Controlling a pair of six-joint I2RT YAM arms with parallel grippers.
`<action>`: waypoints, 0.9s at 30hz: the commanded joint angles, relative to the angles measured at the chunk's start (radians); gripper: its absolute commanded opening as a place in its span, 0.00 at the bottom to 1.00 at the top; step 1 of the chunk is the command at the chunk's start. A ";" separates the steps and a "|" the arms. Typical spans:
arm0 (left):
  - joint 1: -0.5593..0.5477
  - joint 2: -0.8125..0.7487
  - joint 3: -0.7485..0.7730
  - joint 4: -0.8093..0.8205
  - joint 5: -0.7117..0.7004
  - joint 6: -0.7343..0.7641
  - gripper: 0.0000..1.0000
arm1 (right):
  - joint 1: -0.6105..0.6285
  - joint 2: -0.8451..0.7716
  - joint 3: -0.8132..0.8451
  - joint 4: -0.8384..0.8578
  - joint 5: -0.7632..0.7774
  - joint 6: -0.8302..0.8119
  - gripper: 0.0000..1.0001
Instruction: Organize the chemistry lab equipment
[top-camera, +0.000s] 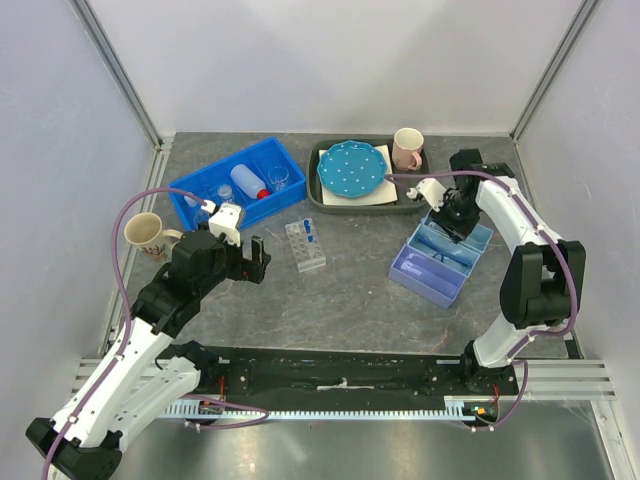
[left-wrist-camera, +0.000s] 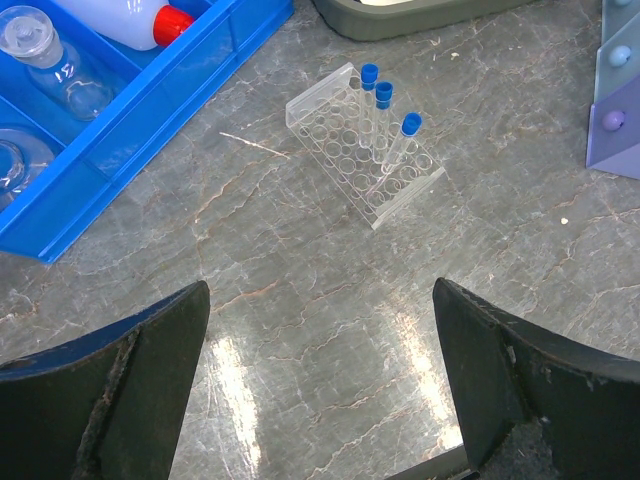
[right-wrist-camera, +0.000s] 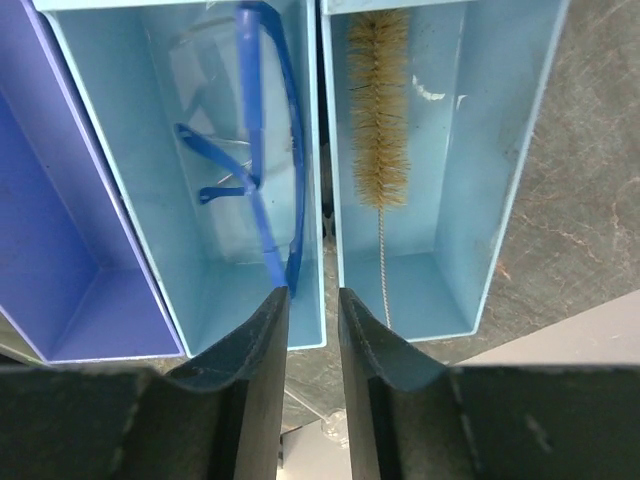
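The left gripper (top-camera: 258, 257) is held above the table (top-camera: 350, 290), jaws wide open, near the test-tube rack (left-wrist-camera: 365, 145), which probably must be picked up next. The blue safety glasses (right-wrist-camera: 262, 170) are laid in the light blue tray (right-wrist-camera: 460, 200). The jaws of the right gripper (right-wrist-camera: 313, 300) are parted a little, with nothing held.

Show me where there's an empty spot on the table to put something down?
The biggest bare patch is the grey table between the test-tube rack and the light blue and purple boxes, reaching toward the near edge. The back is crowded with the blue bin and the dark tray, and a beige mug sits at the left edge.
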 joint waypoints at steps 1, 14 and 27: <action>0.002 -0.009 -0.001 0.035 -0.003 0.039 0.99 | -0.002 -0.058 0.085 -0.047 -0.013 0.004 0.34; 0.002 -0.012 -0.003 0.037 -0.008 0.039 0.99 | -0.296 -0.265 0.032 -0.315 -0.105 -0.359 0.53; 0.002 0.018 -0.007 0.037 -0.009 0.042 0.99 | -0.710 -0.267 -0.316 -0.090 -0.033 -1.025 0.61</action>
